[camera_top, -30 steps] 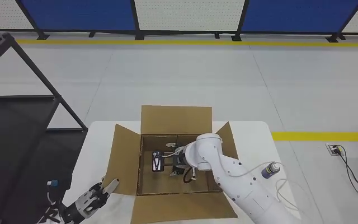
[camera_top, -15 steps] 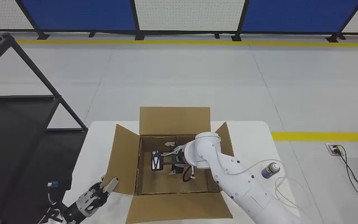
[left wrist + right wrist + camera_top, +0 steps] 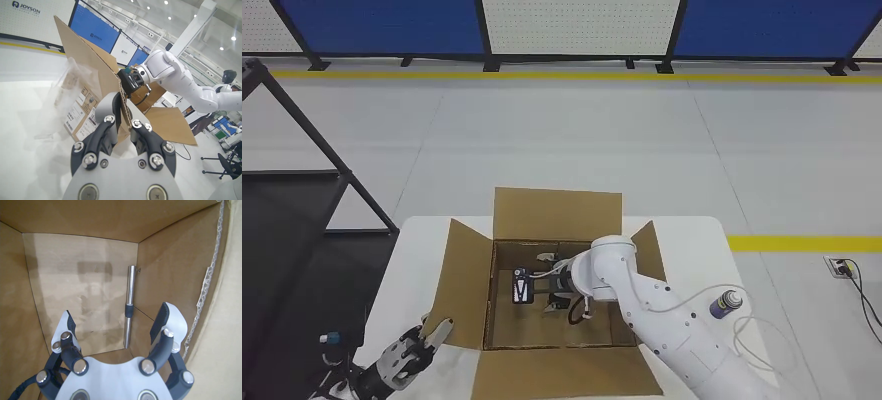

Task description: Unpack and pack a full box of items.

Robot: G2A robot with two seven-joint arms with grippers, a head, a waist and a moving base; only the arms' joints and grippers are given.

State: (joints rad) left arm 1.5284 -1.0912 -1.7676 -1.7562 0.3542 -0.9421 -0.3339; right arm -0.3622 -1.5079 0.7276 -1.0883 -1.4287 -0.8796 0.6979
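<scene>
An open cardboard box stands on the white table. My right gripper is down inside the box, open, just above a shiny metal rod with a black band. The rod lies on the box floor along a side wall. In the top view the right gripper sits in the box's middle. My left gripper is at the box's near left corner, shut on the corner of a side flap. From above, the left gripper is at the table's front left.
A small can stands on the table's right side. A clear plastic bag leans against the box's outer wall near my left gripper. A black rack stands left of the table. The box's near flap lies folded out.
The box and its flaps have shifted very slightly. My left gripper has stayed almost in place. The right gripper has stayed inside the box.
</scene>
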